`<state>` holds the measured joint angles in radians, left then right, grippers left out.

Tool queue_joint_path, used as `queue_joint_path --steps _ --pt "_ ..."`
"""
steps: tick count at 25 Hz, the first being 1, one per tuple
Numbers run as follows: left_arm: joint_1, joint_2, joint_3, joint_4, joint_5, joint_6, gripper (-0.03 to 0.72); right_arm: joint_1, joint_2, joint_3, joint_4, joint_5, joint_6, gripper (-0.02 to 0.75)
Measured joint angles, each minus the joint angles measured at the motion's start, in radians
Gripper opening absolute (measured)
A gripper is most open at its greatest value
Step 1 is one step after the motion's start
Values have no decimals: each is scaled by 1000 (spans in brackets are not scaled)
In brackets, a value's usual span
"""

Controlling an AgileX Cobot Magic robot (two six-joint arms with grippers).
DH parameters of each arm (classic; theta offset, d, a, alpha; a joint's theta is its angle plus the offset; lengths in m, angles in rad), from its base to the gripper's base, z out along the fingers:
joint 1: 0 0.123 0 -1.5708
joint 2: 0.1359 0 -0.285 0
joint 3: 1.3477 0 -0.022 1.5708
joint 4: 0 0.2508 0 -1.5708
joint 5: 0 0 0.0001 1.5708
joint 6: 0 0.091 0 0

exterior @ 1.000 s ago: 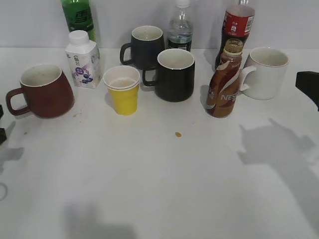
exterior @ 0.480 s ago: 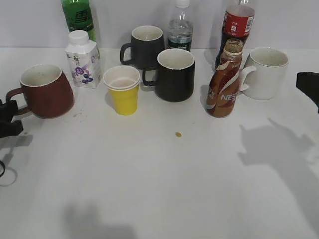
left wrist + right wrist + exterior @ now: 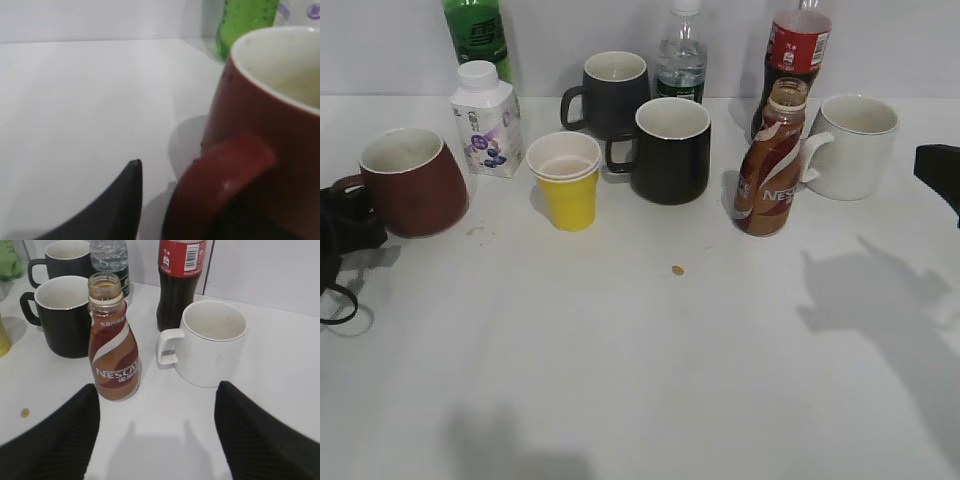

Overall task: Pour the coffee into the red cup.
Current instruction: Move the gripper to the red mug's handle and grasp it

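Observation:
The red cup stands at the far left, empty, off-white inside. My left gripper is right at its handle and hides most of it. In the left wrist view the cup fills the right side. One black finger sits just left of the handle, not touching it; the jaws look open. The coffee bottle stands uncapped at the right, beside a white mug. My right gripper is wide open and empty, a little in front of the bottle. It shows at the right edge in the exterior view.
A yellow paper cup, two black mugs, a white milk carton, a green bottle, a water bottle and a cola bottle stand along the back. A small brown spot lies mid-table.
My left gripper has come in from the left edge and up to the red cup's handle, now covering it. The right gripper and the bottle have not moved.

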<state>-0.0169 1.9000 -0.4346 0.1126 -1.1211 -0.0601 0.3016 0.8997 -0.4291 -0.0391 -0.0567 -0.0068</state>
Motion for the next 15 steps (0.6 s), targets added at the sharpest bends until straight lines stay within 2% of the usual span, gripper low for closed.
queue_joint_path --steps 7,9,12,15 --pt "0 65 -97 -3 -1 0 221 0 5 0 -2 0 -1 534" --pt "0 79 -122 -3 -1 0 184 0 8 0 -2 0 -1 534" --pt "0 102 -156 2 -1 1 83 0 11 0 -2 0 -1 534" --pt "0 126 -183 7 -14 1 81 1 23 0 -2 0 -1 534"
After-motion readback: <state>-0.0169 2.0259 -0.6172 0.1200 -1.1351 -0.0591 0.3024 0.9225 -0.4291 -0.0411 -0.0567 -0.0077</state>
